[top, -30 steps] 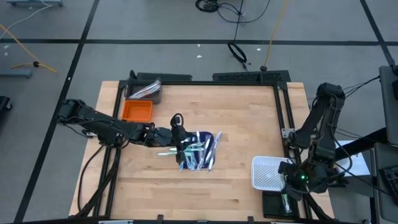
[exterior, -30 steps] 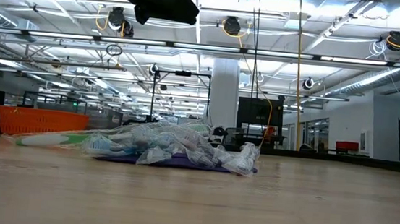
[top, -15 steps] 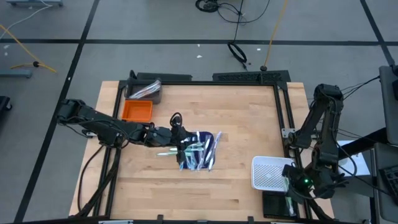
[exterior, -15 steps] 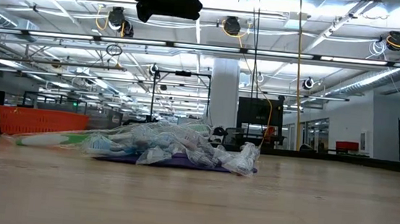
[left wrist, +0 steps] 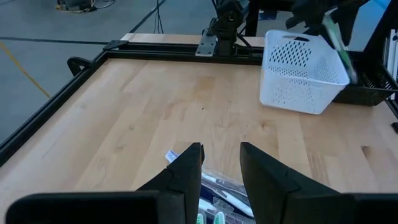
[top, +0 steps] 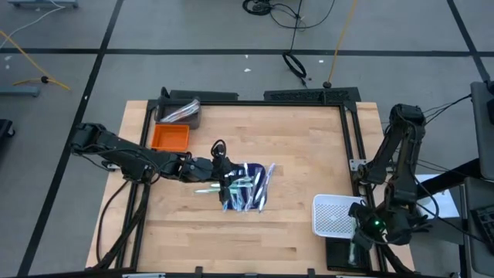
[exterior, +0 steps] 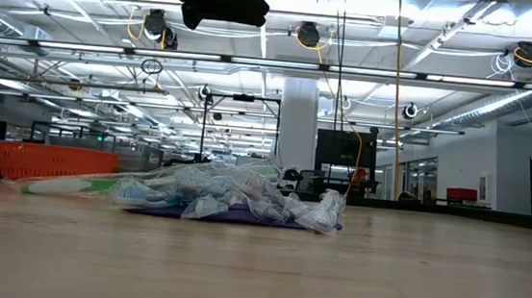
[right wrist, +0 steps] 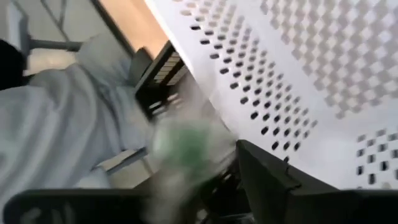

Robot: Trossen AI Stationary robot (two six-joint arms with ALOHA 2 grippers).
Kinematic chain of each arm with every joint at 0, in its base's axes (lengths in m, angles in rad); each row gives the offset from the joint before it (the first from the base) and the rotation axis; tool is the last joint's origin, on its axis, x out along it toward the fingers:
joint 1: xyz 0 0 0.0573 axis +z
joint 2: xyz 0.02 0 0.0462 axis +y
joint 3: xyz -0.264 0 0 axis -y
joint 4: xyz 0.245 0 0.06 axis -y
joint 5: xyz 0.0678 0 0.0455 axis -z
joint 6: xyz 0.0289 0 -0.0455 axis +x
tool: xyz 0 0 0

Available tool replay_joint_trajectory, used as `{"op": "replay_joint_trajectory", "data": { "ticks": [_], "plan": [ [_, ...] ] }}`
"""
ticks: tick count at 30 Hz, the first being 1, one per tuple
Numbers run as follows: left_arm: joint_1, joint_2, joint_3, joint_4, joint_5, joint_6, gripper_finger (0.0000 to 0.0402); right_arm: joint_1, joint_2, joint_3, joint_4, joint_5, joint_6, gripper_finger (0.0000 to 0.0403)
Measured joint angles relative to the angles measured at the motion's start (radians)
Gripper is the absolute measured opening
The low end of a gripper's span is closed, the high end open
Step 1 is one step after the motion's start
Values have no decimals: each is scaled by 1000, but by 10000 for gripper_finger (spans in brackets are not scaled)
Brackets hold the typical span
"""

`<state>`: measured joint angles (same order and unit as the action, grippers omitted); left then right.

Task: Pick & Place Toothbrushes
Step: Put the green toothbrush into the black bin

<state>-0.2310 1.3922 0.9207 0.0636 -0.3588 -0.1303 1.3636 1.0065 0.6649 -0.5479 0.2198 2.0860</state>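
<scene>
Light wooden table [top: 293, 154] with a black frame, standing on a grey floor in a wide hall with ceiling lamps.

The toothbrushes [top: 245, 188] lie heaped in clear wrap on a dark blue mat [exterior: 231, 215] at mid-table; the left gripper [top: 225, 179] hovers at the heap's left edge, fingers [left wrist: 186, 171] parted with nothing between them. An orange bin [top: 169, 137] and a dark tray [top: 181, 112] sit at the far left. The right gripper [top: 360, 230] hangs beside the white perforated basket [top: 333, 214] at the near right; a blurred green toothbrush [right wrist: 186, 146] shows by its fingers, but whether it is gripped cannot be told. Only the low view shows the hall; the high view shows both arms.
</scene>
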Motion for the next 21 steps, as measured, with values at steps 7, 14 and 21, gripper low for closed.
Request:
{"op": "replay_joint_trajectory", "data": {
  "ticks": [7,14,21],
  "plan": [
    [2,0,0,0,-2,4,113,0,-8,-27,112,-8,-74,124],
    [2,0,0,1,-6,4,113,-3,-62,-27,22,52,-110,113],
    [2,0,0,1,-7,4,113,-23,-108,-28,-12,103,-176,96]
  ]
}}
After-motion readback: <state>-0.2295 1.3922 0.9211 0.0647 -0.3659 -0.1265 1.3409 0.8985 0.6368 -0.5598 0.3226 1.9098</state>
